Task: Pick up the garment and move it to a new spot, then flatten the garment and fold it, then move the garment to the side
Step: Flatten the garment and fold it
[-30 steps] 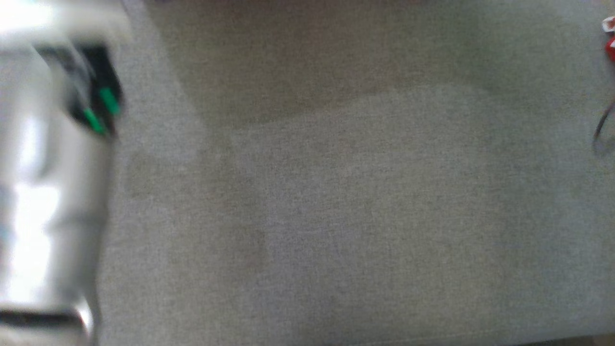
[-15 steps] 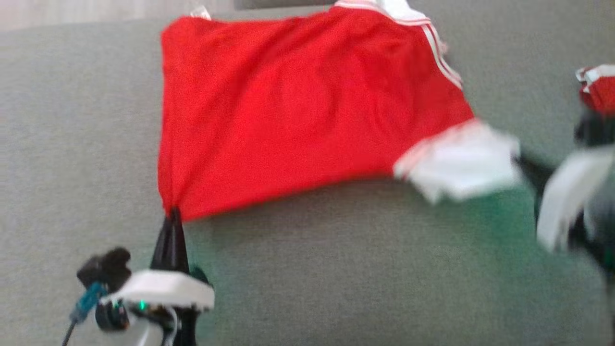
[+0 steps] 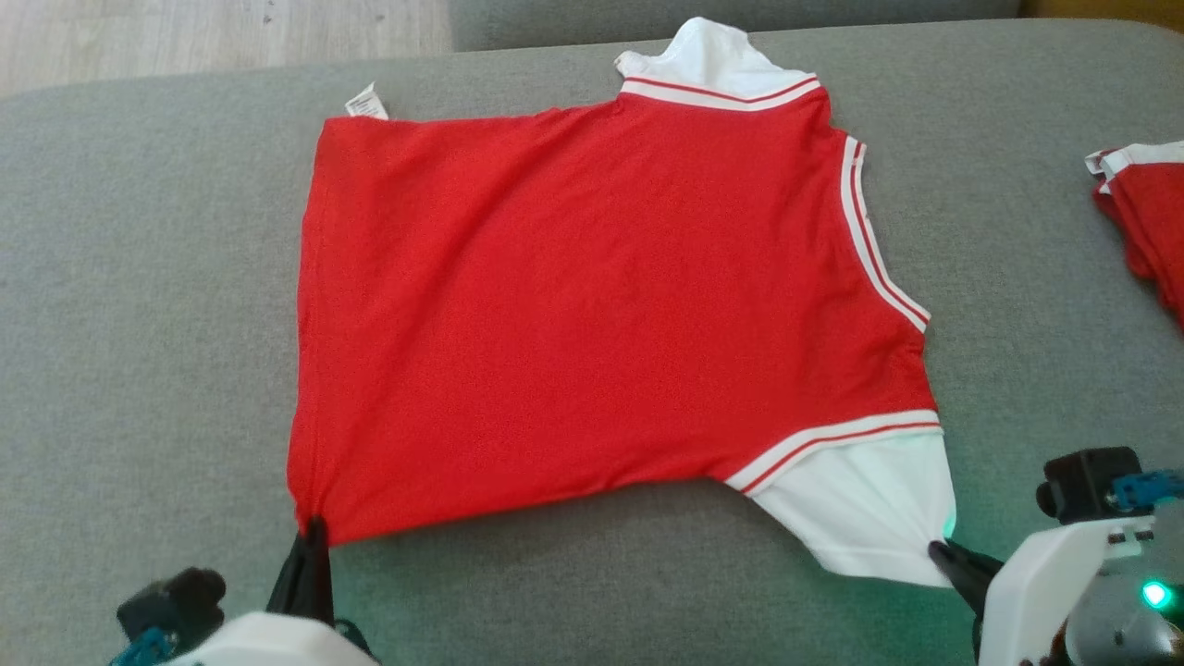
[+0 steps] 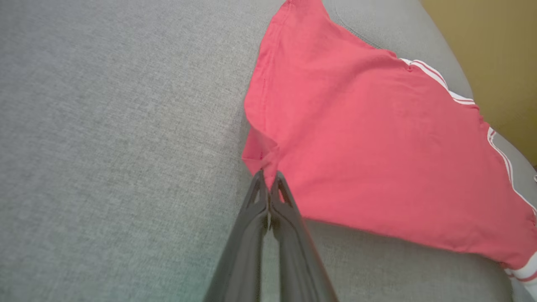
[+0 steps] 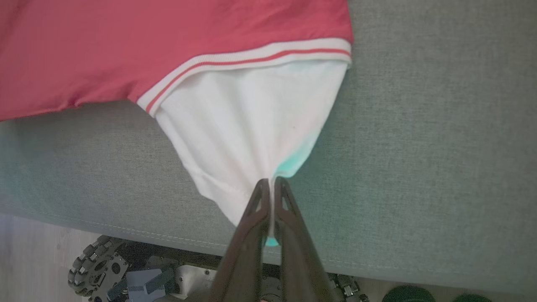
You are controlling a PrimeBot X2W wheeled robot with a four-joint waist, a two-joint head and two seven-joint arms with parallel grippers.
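The red shirt (image 3: 592,305) lies spread flat on the grey sofa cushion (image 3: 139,324). A white label (image 3: 366,102) sticks out at its far left corner. The left gripper (image 3: 313,532) is pinched tight on the shirt's near left corner, fingers pressed together over the cloth. The right gripper (image 3: 939,552) is clamped the same way on the tip of the white sleeve (image 3: 860,509) at the near right. At the right edge lies more red cloth (image 3: 1147,213), perhaps another shirt, partly out of view.
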